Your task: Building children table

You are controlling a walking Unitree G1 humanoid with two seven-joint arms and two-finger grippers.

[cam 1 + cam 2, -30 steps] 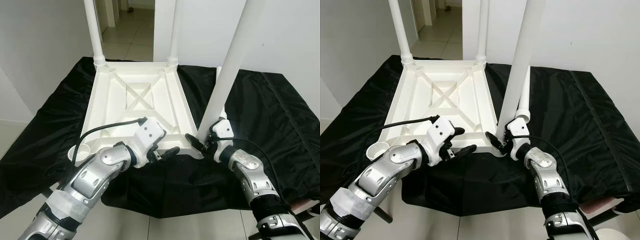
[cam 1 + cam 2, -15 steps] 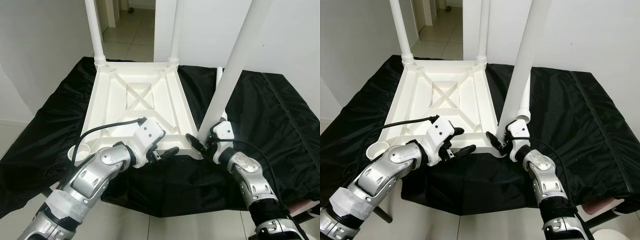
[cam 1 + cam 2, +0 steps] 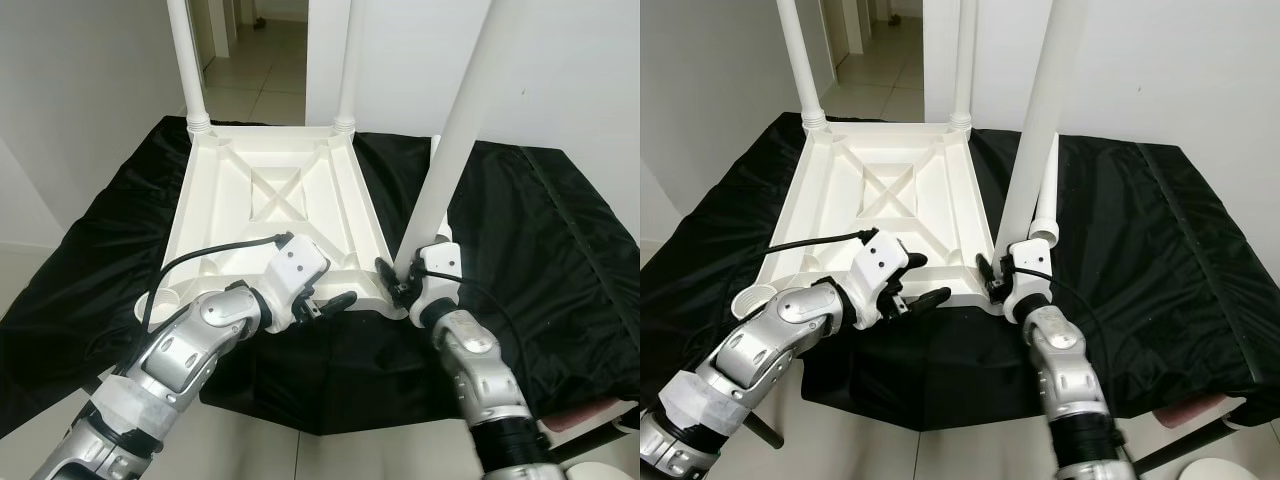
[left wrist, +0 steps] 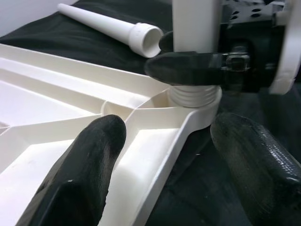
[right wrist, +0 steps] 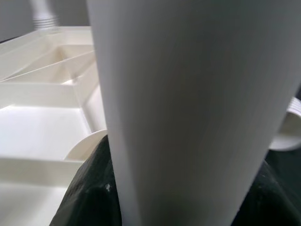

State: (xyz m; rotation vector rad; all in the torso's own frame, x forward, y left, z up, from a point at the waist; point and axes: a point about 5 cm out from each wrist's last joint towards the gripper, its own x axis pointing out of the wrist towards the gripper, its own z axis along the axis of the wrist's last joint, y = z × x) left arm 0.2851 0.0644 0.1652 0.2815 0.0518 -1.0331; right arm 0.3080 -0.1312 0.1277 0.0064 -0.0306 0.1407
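- White plastic makes up the children's table top, which lies upside down on a black cloth with its ribbed underside and crossed centre brace facing up.
- Two white legs stand upright in the far corner sockets: the far left leg and the far right leg.
- At the near right corner a third leg rises from its socket, leaning a little toward the robot's right.
- The right gripper is at the base of that third leg; its jaws are clamped around the leg just above the threaded collar, one black finger showing on each side in the left wrist view.
- The left gripper sits at the near edge of the table top, beside that same corner; its jaws are apart, with the rim of the table top between the two fingers, touching neither clearly.
- A loose leg lies on its side on the cloth behind the third leg, open end toward the near corner.
- The near left socket holds no leg.
- Pale floor tiles and a doorway lie beyond the cloth.
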